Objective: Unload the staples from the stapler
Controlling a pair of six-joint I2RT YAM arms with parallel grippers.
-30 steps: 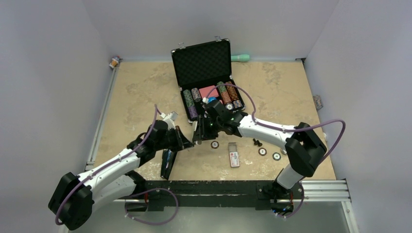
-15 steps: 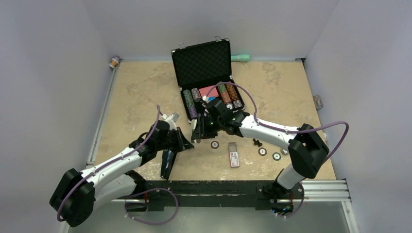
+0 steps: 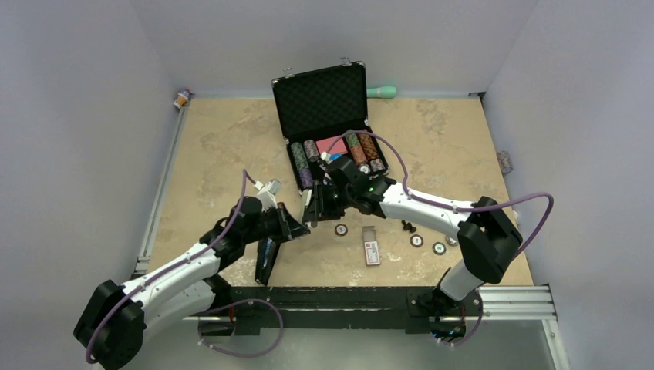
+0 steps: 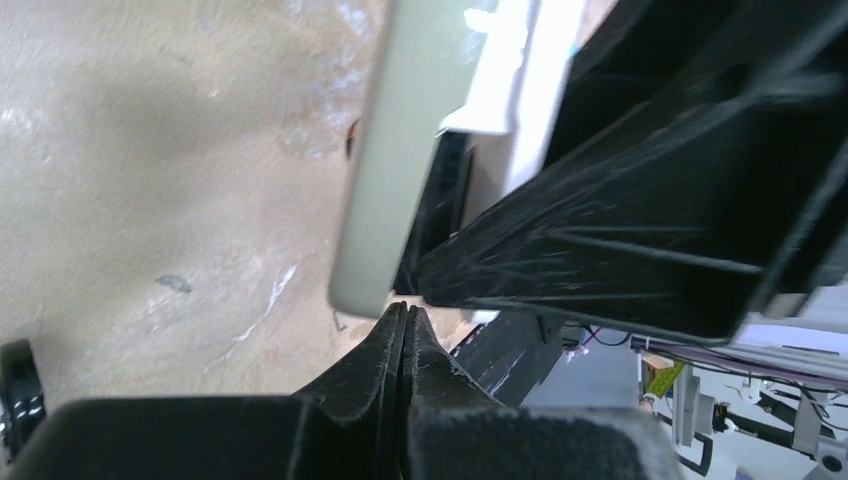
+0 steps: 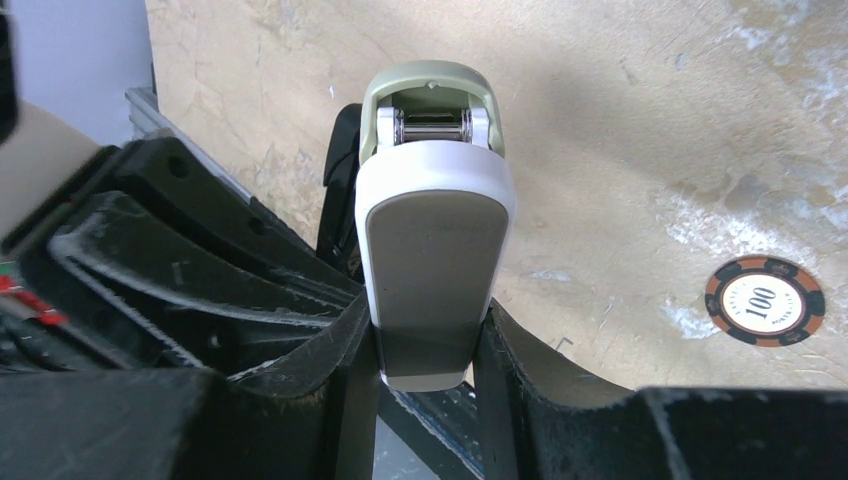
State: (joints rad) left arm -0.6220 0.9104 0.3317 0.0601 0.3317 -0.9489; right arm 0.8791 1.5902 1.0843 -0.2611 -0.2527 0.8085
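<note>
My right gripper (image 3: 315, 210) is shut on a white and grey-green stapler (image 5: 430, 250) and holds it above the table, hinge pin toward the camera; its fingers (image 5: 500, 350) press on both sides. My left gripper (image 3: 301, 228) is shut and empty. Its tips (image 4: 405, 312) sit right under the grey-green edge of that stapler (image 4: 385, 180), touching or nearly so. A long slim black stapler (image 3: 266, 260) lies on the table by the front edge, below the left gripper, with neither gripper on it.
A small red-and-white box (image 3: 372, 250) lies right of centre. Poker chips (image 3: 341, 230) (image 5: 764, 301) and small dark bits (image 3: 408, 227) are scattered near it. An open black case (image 3: 324, 100) with chips stands at the back. A black rail (image 3: 370, 297) runs along the front edge.
The left arm has shifted a little, its elbow lower; its shut tips stay by the held stapler. The right arm and the white stapler have barely moved.
</note>
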